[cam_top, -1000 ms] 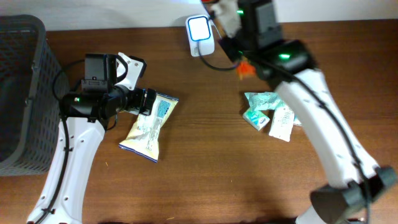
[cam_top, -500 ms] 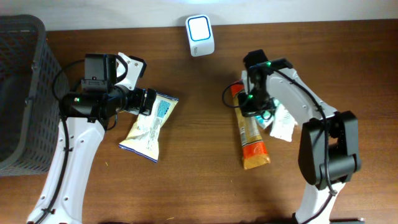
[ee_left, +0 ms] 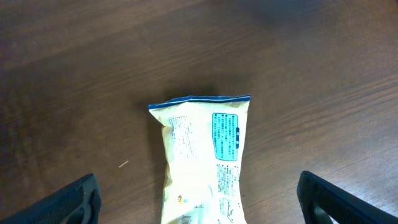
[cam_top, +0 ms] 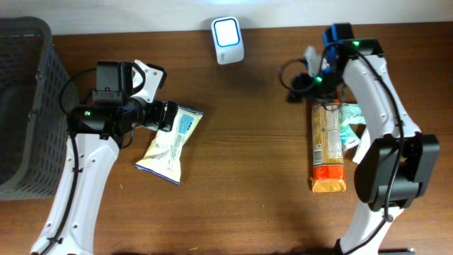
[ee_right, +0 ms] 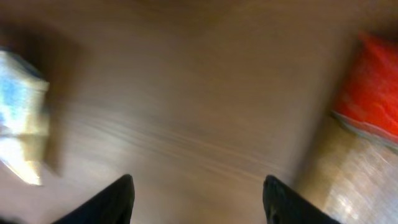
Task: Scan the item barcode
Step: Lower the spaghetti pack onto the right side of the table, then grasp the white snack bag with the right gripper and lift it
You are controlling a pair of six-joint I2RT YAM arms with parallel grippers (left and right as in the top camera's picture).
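Right gripper (cam_top: 300, 83) hangs over the 2 o'clock part of the table (cam_top: 241, 191); in its own wrist view, badly blurred, the right gripper (ee_right: 202, 199) has its fingers (ee_right: 118, 199) apart, with only bare wood between them; it holds nothing. The long packet (cam_top: 327, 142) lies flat at the gripper's 5 o'clock, clear of the fingers; it runs lengthwise from 12 to 6, orange end toward 6. In the wrist view an orange-red patch of the long packet (ee_right: 368, 87) shows at 3 o'clock. Pale teal sachets (cam_top: 352, 122) lie against the packet's 3 o'clock side, partly under the right arm.

Left gripper (cam_top: 165, 113) sits over the 9 o'clock part of the table, spread wide above the top end of the cream snack bag (cam_top: 168, 147), which stretches toward 7 o'clock. Seen from the wrist, the left gripper (ee_left: 202, 199) shows its dark fingertips (ee_left: 81, 199) at the lower corners; the snack bag (ee_left: 205, 155) lies between them, touched on neither side, blue-bordered print facing up.

At 12 o'clock stands the white scanner (cam_top: 228, 32), its face lit, well apart from both items; a dark mesh basket (cam_top: 28, 106) fills the 9 o'clock edge.
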